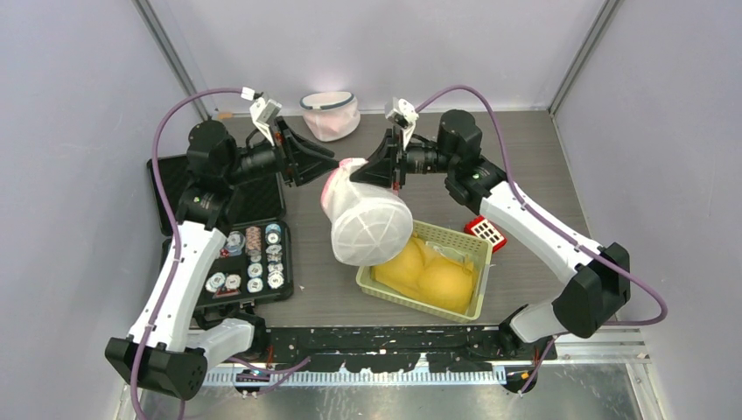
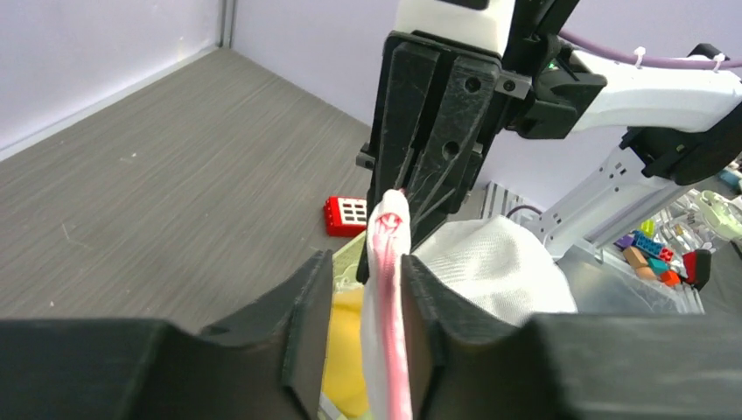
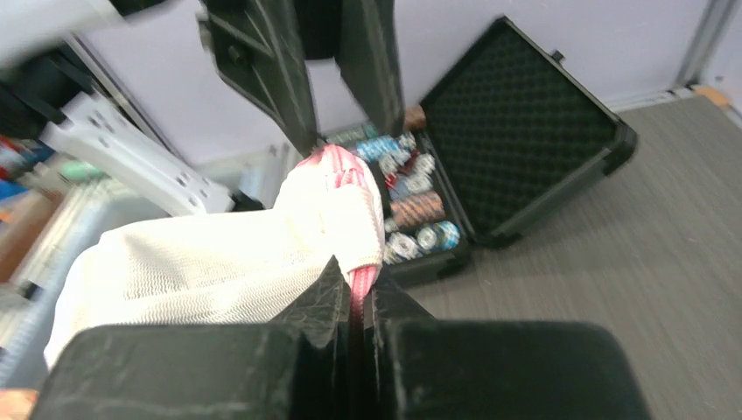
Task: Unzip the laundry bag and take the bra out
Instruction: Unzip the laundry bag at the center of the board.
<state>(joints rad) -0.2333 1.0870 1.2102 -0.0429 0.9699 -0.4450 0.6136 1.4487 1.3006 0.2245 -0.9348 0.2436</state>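
**Laundry bag held up by its pink rim above the basket**

The white mesh laundry bag (image 1: 372, 227) is held clear of the surface (image 1: 525, 149) and hangs over the left end of a yellow-green basket (image 1: 455, 236), part of which is hidden by it. Its pink trim (image 2: 388, 229) is clamped at the top by the right end effector (image 3: 354, 293), whose fingers are pressed together on the fabric. The left end effector (image 2: 366, 264) is set tip to tip against the right one, its fingers parted on either side of the same trim, with a gap visible on at least one side. Whether anything is inside the bag cannot be told.

A yellow bra (image 1: 433, 273) is seen lying in the basket, cups up. Just beyond the basket's far right corner a red gridded block (image 1: 486, 230) is found. An open black case (image 3: 525, 131) holding poker chips (image 3: 411, 219) is placed at the left. A second mesh bag (image 1: 331, 115) is seen by the back wall, behind both end effectors.
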